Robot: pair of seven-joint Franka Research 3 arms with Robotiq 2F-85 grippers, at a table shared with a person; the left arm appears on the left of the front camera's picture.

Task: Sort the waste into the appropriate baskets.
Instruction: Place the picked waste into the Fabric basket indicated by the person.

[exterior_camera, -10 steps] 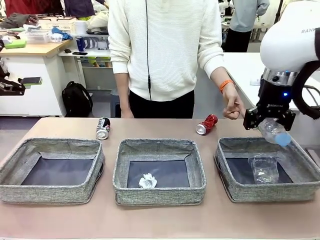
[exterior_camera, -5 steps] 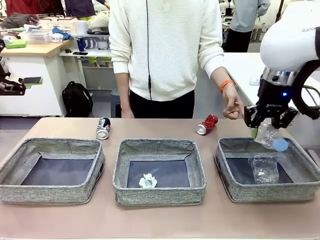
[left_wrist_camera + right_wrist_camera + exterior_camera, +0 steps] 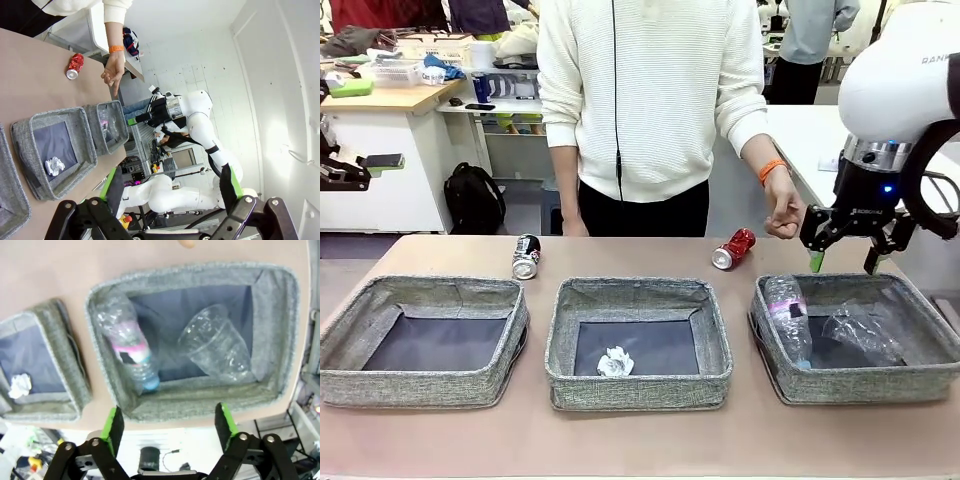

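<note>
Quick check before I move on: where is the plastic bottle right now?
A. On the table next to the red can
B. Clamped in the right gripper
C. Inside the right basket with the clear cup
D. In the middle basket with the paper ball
C: the bottle lies against the wall inside the right basket, alongside the clear cup, and the right gripper hangs above with its jaws open and empty.

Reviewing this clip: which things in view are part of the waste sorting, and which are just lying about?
Job: plastic bottle and plastic cup in the right basket; paper ball in the middle basket; left basket; red can and black-and-silver can on the table.
Lying about: black backpack on the floor; green object on the side counter.
</note>
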